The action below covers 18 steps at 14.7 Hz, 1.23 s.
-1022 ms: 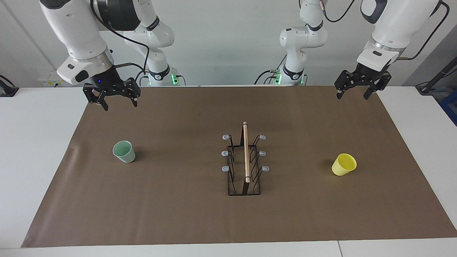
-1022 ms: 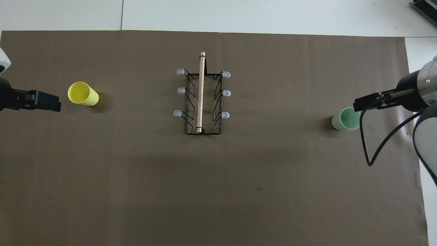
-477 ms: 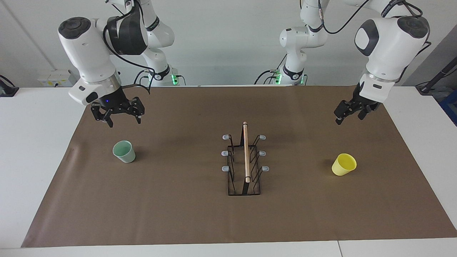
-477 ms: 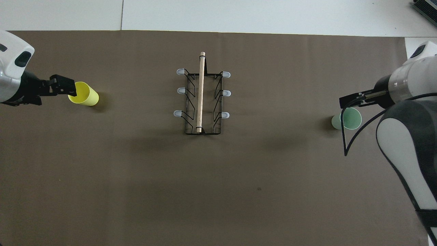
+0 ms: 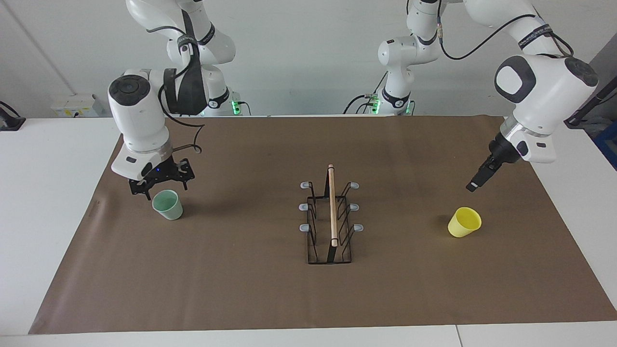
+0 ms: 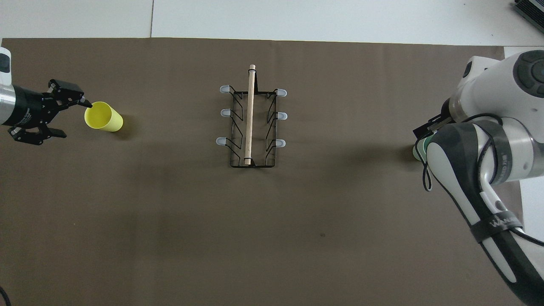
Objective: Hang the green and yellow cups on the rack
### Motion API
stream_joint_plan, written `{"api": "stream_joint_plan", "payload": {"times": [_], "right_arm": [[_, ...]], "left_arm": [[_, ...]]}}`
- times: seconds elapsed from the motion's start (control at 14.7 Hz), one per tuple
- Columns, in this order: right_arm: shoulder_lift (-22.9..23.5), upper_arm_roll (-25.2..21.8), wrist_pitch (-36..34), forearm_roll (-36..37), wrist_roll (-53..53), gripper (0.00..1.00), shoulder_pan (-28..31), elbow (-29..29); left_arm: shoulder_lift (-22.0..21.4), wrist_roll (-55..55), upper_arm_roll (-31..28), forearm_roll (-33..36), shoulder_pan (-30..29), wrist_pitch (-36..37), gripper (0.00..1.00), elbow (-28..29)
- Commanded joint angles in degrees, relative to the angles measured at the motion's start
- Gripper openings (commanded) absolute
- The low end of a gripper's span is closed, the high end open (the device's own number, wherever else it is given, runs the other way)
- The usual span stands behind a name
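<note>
The rack point(image 5: 329, 219) stands mid-mat, its wooden rod point(image 5: 332, 205) running from twelve to six o'clock in the facing view. The green cup point(image 5: 167, 204) sits upright toward the right arm's end. The right gripper point(image 5: 162, 189) hangs just over it, jaws spread wide, holding nothing. The yellow cup point(image 5: 464, 222) sits tilted toward the left arm's end. The left gripper point(image 5: 474, 185), open and empty, hovers at one o'clock from it.

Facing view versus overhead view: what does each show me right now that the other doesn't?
Only the facing view shows the green cup whole, upright, with the open right tool just above its rim; overhead, the arm hides most of it. Only the overhead view shows the left tool spread open beside the yellow cup. Both show the rack standing bare between the cups.
</note>
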<state>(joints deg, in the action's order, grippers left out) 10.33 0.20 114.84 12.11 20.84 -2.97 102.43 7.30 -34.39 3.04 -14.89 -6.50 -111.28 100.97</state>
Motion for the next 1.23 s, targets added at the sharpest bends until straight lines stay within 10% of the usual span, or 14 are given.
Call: {"api": "stream_joint_plan", "payload": {"times": [0.0, 0.27, 0.48, 1.16], "right_arm": [[-0.57, 0.59, 0.21, 5.36, 7.00, 1.00, -0.19, 0.93], [-0.93, 0.59, -3.82, 9.59, 13.48, 1.00, -2.57, 0.58], [-1.28, 0.59, -2.36, 19.51, 42.00, 1.00, -3.71, 1.10], [0.12, 0.68, 6.10, 40.70, 46.13, 1.00, -9.77, 9.63]], "left_arm": [[-4.04, -1.55, 0.30, -9.85, -4.47, -4.01, 1.00, 8.59], [-4.85, -12.05, 0.39, -18.41, -9.05, -6.49, 1.00, 13.99], [-0.81, -23.67, 0.39, -27.01, -11.60, -6.93, 1.00, 13.37], [9.57, -27.70, 0.82, -53.54, -21.10, -6.41, 1.00, 14.41]]}}
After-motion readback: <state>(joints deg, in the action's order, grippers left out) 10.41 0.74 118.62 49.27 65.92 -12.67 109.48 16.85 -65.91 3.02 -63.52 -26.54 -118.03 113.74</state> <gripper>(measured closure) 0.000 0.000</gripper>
